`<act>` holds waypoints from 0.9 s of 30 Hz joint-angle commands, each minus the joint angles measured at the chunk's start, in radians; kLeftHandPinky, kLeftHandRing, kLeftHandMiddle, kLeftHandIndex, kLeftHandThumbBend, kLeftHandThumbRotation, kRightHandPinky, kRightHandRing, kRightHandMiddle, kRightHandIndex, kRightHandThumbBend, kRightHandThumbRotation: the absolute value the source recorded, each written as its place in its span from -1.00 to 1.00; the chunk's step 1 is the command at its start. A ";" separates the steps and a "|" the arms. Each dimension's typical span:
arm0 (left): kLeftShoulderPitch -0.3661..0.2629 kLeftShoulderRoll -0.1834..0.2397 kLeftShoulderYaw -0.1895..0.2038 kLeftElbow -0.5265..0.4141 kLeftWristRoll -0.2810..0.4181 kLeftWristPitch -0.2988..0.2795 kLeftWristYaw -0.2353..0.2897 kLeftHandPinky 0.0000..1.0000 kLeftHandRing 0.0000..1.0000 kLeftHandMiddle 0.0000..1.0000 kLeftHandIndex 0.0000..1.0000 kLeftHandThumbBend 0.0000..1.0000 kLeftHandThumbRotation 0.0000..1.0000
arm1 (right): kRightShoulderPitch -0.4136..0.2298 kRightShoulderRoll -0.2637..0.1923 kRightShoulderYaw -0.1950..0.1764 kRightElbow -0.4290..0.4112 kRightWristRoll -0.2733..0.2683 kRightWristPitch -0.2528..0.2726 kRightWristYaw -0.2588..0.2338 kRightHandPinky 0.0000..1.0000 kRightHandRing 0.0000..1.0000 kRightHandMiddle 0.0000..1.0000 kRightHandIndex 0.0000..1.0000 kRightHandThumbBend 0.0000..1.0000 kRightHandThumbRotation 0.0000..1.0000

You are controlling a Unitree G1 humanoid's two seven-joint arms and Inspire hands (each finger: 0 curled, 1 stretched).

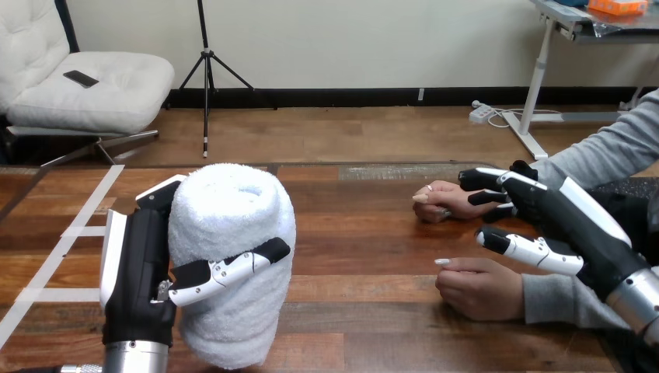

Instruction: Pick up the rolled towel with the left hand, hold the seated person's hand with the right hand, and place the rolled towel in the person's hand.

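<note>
At left-ctr of the wooden table (365, 233), the rolled towel (229, 206) is shown upright, white, w/ its coiled end facing up. It is clasped by the left hand (134, 264). The thumb (233, 266) is curled across the towel's front and the palm is pressed to its left side. The fingers (162, 194) are passed behind it and seen only at its upper left edge. Whether the towel's lower end is touching the tabletop cannot be told. The silver forearm (136, 356) is seen entering at the bottom edge, directly below the hand.

At right, the right hand (575, 221) is held over the table btwn the seated person's two hands. Its fingers (486, 180) are extended and loosely spread, w/ tips at the wrist of the person's farther hand (443, 200), which is laid loosely closed on the wood. Contact btwn the two cannot be confirmed. Its thumb (524, 247) is stretched out apart from the fingers, just above the person's nearer hand (478, 289), which is also rested on the table w/ fingers bent.

Towel and person's hands are well apart, w/ bare wood btwn them. White tape strips (74, 231) are laid on the table at far left.
</note>
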 commanded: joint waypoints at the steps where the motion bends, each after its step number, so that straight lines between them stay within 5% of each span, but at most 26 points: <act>1: -0.082 -0.012 0.012 -0.011 -0.012 -0.028 0.003 -0.43 -0.34 -0.25 -0.23 0.44 -1.00 | -0.098 -0.044 -0.001 0.016 -0.018 0.011 -0.030 0.44 0.62 0.70 0.71 0.66 0.45; 27: -0.084 -0.011 0.013 -0.014 -0.020 -0.018 -0.010 -0.42 -0.34 -0.25 -0.24 0.48 -1.00 | -0.156 -0.091 0.051 0.141 -0.124 0.032 -0.077 0.45 0.64 0.71 0.74 0.47 0.21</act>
